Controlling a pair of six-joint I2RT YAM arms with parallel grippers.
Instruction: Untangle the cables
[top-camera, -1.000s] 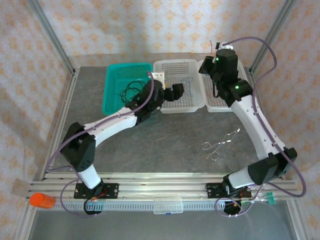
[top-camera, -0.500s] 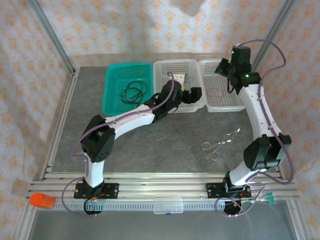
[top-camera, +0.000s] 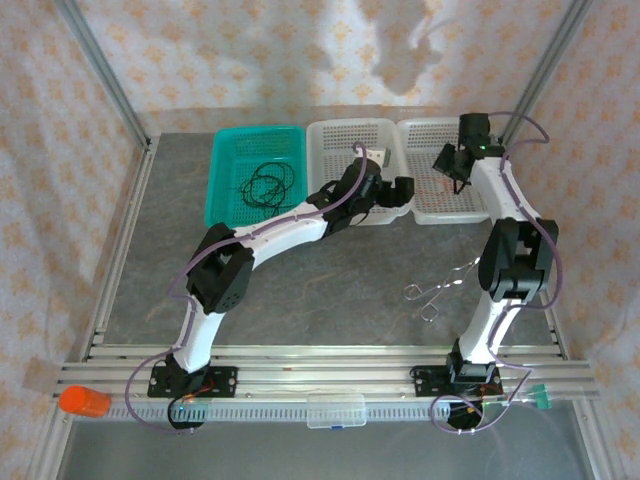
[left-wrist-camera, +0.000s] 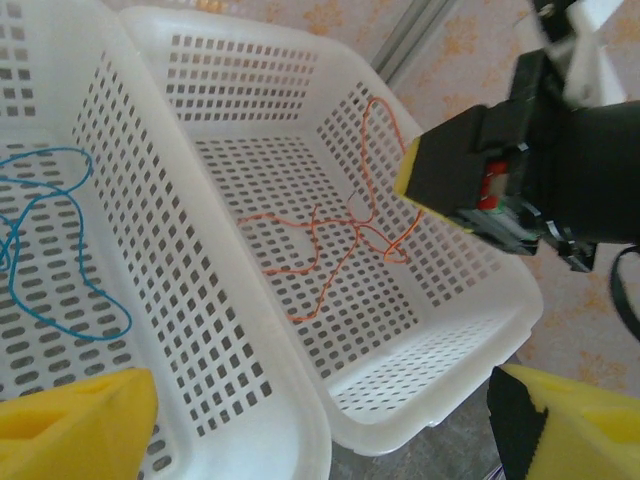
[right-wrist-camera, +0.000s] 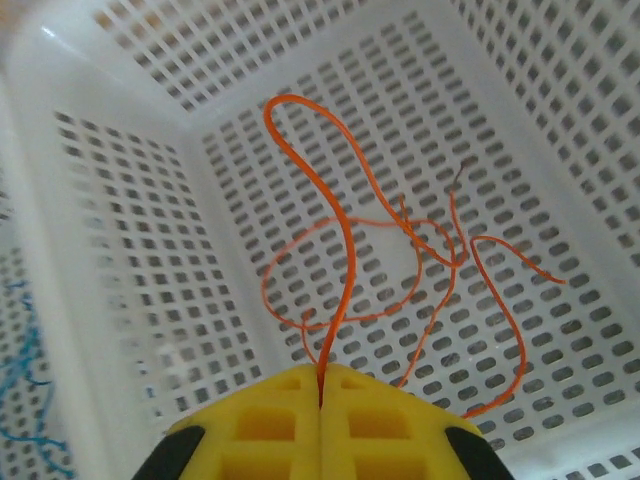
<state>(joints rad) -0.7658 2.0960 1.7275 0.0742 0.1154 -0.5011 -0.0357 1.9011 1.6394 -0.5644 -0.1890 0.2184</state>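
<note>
Over the right white basket, right gripper pinched tight on 1 orange cable; left gripper spread wide nearby, holding nothing; blue cable in middle basket, black cables in green basket.

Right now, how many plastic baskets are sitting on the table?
3. A green plastic basket sits far left, a white slotted plastic basket in the middle, and a second white slotted basket at the right. None seems hidden.
</note>
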